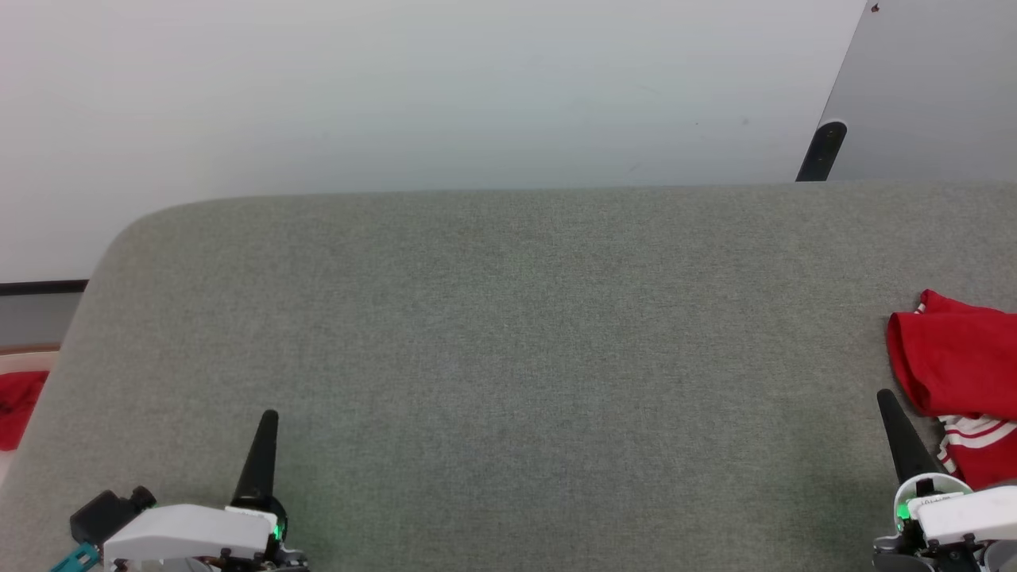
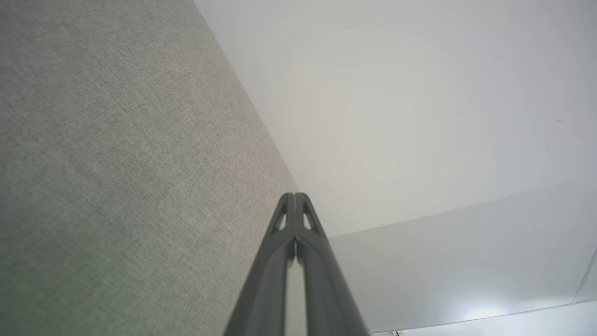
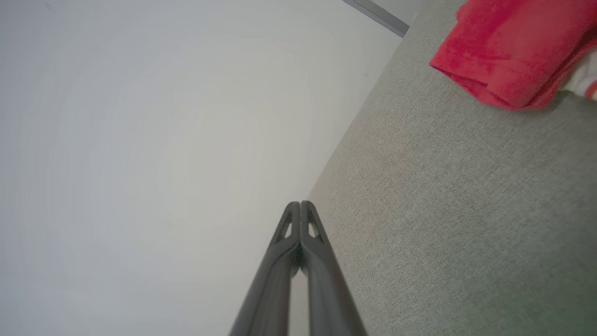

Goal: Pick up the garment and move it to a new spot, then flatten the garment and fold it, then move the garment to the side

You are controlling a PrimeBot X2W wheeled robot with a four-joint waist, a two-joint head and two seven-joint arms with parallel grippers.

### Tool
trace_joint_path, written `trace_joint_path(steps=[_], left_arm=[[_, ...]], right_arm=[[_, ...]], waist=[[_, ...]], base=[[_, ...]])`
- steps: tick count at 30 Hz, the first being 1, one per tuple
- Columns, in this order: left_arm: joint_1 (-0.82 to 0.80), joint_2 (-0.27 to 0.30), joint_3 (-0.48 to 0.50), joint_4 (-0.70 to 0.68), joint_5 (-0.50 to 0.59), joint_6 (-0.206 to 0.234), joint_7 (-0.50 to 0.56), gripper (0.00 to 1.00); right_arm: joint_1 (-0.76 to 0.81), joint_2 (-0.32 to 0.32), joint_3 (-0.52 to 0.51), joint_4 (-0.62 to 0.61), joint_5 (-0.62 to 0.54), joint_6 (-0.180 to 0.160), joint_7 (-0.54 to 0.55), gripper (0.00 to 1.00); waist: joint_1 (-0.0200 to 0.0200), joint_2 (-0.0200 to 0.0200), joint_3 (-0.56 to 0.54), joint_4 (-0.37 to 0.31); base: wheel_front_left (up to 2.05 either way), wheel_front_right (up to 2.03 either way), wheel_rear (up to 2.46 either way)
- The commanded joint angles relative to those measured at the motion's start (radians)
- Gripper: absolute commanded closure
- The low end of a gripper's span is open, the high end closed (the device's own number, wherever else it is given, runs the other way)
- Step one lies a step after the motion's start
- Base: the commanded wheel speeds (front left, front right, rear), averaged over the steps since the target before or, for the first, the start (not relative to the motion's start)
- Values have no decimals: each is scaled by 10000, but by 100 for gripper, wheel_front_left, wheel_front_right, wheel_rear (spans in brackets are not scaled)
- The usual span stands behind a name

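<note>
The garment, red with a red-and-white striped band, lies folded at the right edge of the grey fabric table and is partly cut off by the head view. It also appears at the top right of the right wrist view as the garment. My right gripper is shut and holds nothing, with its tip just left of the cloth. At the lower left my left gripper is shut and holds nothing, far from the garment. Each wrist view shows its own pair pressed together: left gripper, right gripper.
A white wall rises behind the table's far edge. A dark post and a grey panel stand at the back right. Beyond the table's left edge, lower down, lies a small red cloth. The table's left corner is rounded.
</note>
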Motion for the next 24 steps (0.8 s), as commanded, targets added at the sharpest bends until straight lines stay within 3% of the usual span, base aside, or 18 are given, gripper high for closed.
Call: trace_joint_path(steps=[1,24], left_arm=[[-155,10,63,-63,-214,-73,46,100],[-288,-297,201,21,-1844,-127,565,100]], right_arm=[[-207,17,-39,-33,245,-7,36,100],[-356,293,-67,317,1896,-10,224,100]], waist=[[0,0,-4,-1],[0,0,-83,-11]], base=[[0,0,0],[0,0,0]])
